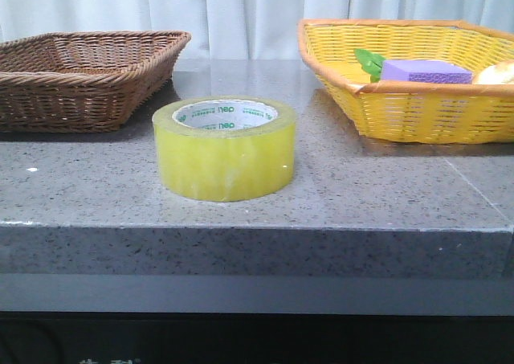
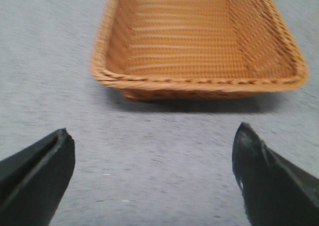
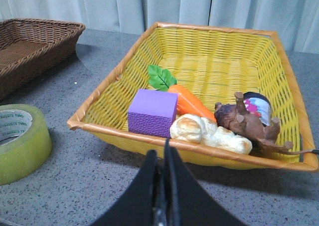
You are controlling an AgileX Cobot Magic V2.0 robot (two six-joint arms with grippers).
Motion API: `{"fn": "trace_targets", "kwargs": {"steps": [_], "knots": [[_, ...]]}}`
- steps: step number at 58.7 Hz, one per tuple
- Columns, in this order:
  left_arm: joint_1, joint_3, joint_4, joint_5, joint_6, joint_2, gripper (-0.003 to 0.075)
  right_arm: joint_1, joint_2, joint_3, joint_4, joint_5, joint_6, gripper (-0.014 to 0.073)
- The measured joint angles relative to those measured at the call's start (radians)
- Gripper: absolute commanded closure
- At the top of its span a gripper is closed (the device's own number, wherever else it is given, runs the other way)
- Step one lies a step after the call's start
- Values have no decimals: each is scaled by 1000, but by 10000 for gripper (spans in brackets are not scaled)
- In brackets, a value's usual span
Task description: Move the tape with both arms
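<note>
**Tape waiting, both grippers free**

My left gripper [image 2: 152, 181] is spread wide over bare tabletop [image 1: 385, 195]; my right gripper [image 3: 164, 186] is pressed together, holding nothing. The tape [image 1: 225, 149] lies flat near the front edge, core axis upright. I judge it stiff, light and slick; pinching across wall and core looks best.

Right tool [image 3: 163, 151]: fingers pressed together, nothing between them, above bare grey table [image 3: 75, 186]. Just past the fingertips, yellow wicker basket [image 3: 209, 51] with orange rim. Inside, along its near wall: purple sponge block [image 3: 152, 112]; carrot [image 3: 189, 102] with green leaves, tucked behind the sponge; bread roll [image 3: 207, 132] beside it; brown toy animal [image 3: 246, 122] lying on its side against a dark jar [image 3: 259, 106]. Yellow tape roll [image 3: 20, 141] flat on the table, apart from the basket, partly cut by the frame edge. Brown wicker basket [image 3: 35, 49] farther back. Pale curtain [image 3: 164, 6] behind.
</note>
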Motion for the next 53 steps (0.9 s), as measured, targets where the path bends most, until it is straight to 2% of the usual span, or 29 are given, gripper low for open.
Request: {"fn": "trace_targets", "kwargs": {"steps": [10, 22, 28, 39, 53], "knots": [[-135, -42, -77, 16, 26, 137, 103, 0, 0, 0, 0, -1, 0, 671], [-368, -130, -89, 8, 23, 311, 103, 0, 0, 0, 0, -1, 2, 671], [-440, -193, -91, 2, 3, 413, 103, 0, 0, 0, 0, -2, 2, 671], [-496, -310, -92, 0, -31, 599, 103, 0, 0, 0, 0, -2, 2, 671], [-500, -443, -113, 29, -36, 782, 103, 0, 0, 0, 0, -2, 2, 671]]}}
